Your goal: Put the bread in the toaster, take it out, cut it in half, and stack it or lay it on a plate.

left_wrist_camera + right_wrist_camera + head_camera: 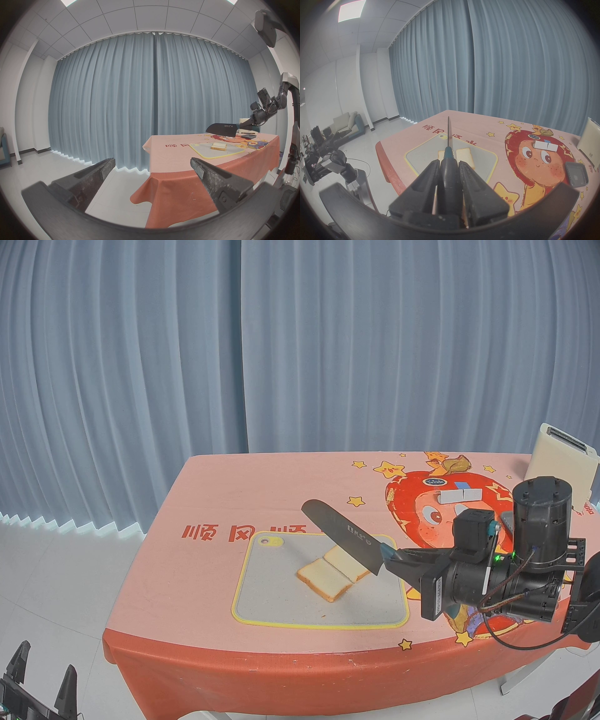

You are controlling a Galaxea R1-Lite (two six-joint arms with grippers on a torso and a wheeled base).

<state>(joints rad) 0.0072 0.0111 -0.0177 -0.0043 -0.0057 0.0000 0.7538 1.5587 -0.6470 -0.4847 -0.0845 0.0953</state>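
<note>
- Black knife [344,534] is gripped by its handle in the right gripper [406,559], whose fingers are closed against both sides of the handle.
- The blade is held on edge, clear of the table, above the bread [334,571], and is pointed across the board towards the far left.
- In the right wrist view the knife [449,131] is seen edge-on, lined up over the middle of the bread [464,156], between that gripper's [448,164] two fingers.
- The bread is seen as two halves, laid flat and edge to edge on the grey, yellow-rimmed cutting board [275,590].
- The board is placed near the front edge of the table, which is covered by an orange-pink tablecloth [206,502] with a cartoon print.
- The toaster [562,462] is stood at the far right of the table, well apart from the board.
- A dark square object [576,174] is laid flat near the toaster [590,140]; what it is cannot be told.
- A white label [459,495] is seen on the cartoon figure's forehead.
- The left gripper [45,660] is held low, off the table's near left corner and well apart from the board.
- Its fingers are spread wide in the left wrist view [152,162], with nothing between them.
- From there the knife [223,128] is seen raised over the bread [218,146].
- Blue-grey curtains [250,334] are hung behind the table.
</note>
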